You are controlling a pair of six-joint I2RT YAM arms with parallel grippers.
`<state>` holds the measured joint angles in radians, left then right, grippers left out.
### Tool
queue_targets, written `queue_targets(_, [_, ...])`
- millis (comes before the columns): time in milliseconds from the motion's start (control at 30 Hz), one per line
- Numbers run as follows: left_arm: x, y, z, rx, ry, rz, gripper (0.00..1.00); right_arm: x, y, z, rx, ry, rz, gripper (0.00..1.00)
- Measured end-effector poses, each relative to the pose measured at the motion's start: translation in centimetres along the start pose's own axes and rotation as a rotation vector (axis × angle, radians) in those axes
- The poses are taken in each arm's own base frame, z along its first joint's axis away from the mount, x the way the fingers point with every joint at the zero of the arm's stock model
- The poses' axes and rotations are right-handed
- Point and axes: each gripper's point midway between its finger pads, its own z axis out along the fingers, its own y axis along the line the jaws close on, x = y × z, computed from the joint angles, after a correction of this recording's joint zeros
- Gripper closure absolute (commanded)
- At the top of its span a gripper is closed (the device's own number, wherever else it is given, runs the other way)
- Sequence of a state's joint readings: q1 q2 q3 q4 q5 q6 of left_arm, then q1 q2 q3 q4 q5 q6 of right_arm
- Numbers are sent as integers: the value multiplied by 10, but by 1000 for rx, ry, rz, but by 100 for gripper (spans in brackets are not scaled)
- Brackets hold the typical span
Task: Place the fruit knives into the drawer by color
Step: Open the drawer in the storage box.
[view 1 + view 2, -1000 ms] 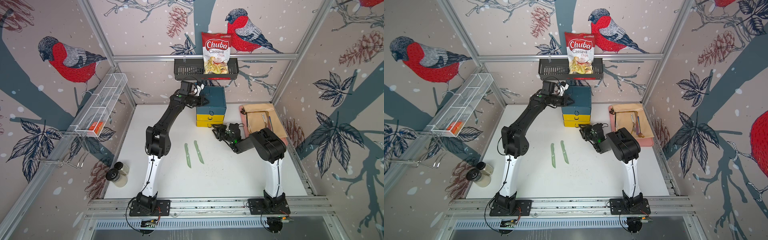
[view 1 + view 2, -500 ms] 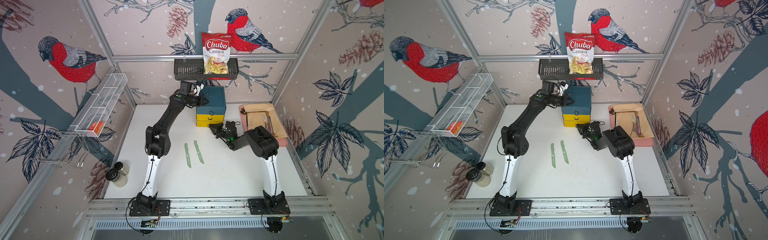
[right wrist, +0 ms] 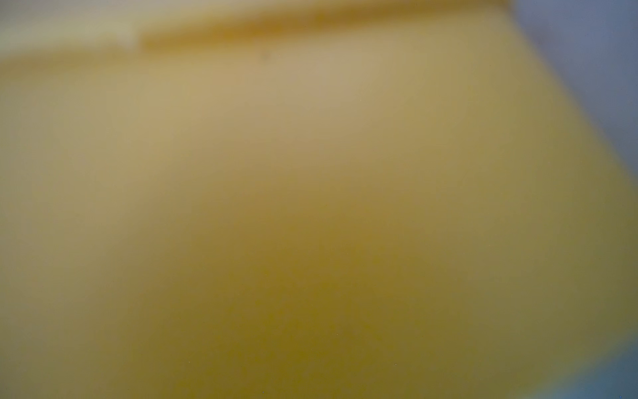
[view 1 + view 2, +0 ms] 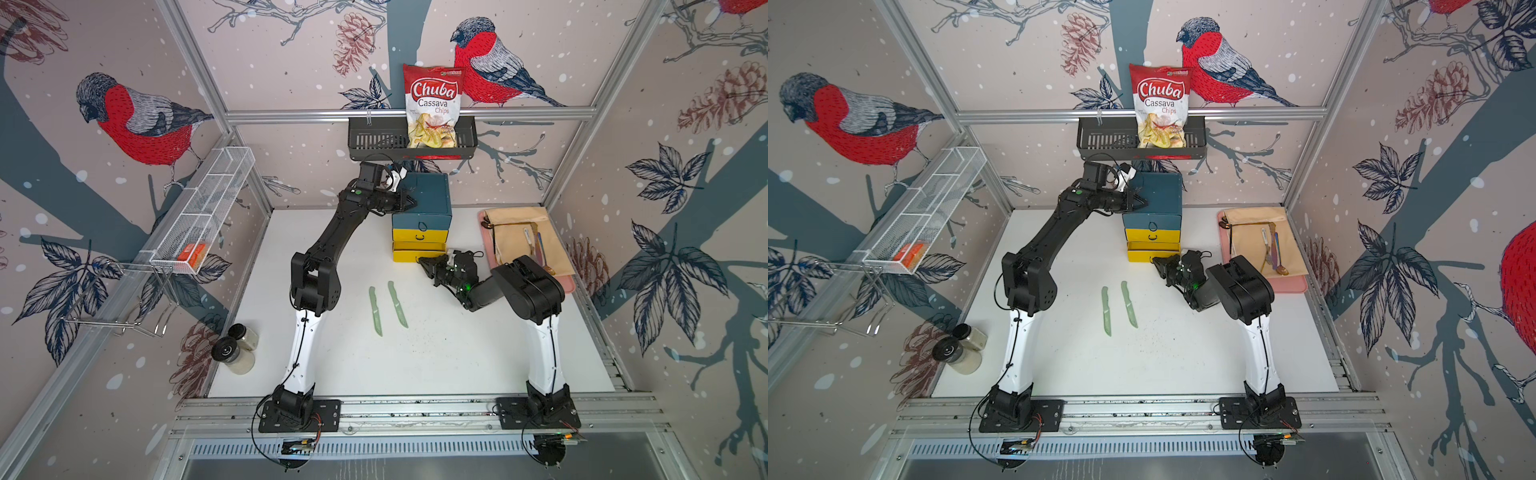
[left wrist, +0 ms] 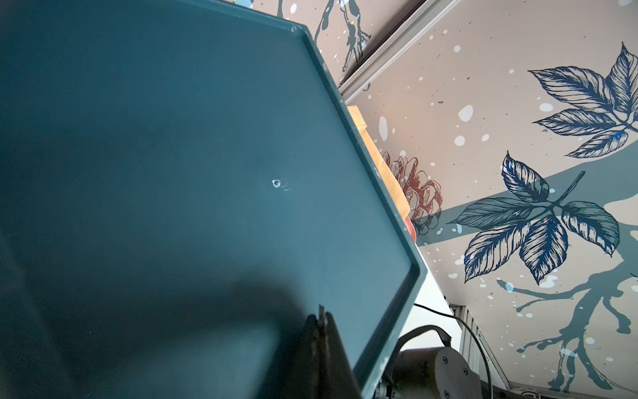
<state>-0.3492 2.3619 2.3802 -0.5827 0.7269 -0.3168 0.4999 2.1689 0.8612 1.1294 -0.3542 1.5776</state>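
white tabletop (image 4: 436, 353) under bird-print walls carries the drawer (image 4: 428, 195) at the back and two sage green fruit knives (image 4: 376, 305) side by side near its middle, while the left gripper (image 4: 409, 202), jaws pressed together and empty, rests on the chest's top and the right gripper (image 4: 424, 262), jaws closed, meets the lowest yellow drawer front (image 4: 409, 255), its hold unclear.

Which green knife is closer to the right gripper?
The green knife on the right arm's side; the other knife lies beyond it, toward the left arm.
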Motion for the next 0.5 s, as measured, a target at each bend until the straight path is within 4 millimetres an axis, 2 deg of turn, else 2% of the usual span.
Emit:
queue_targets(267, [0,0,0,2,0,-1,100,30,-13,-29,19,34,19,99])
queue_targets(500, [0,0,-1,2,1,-1,100,45,-19,-43,28,52,21,99])
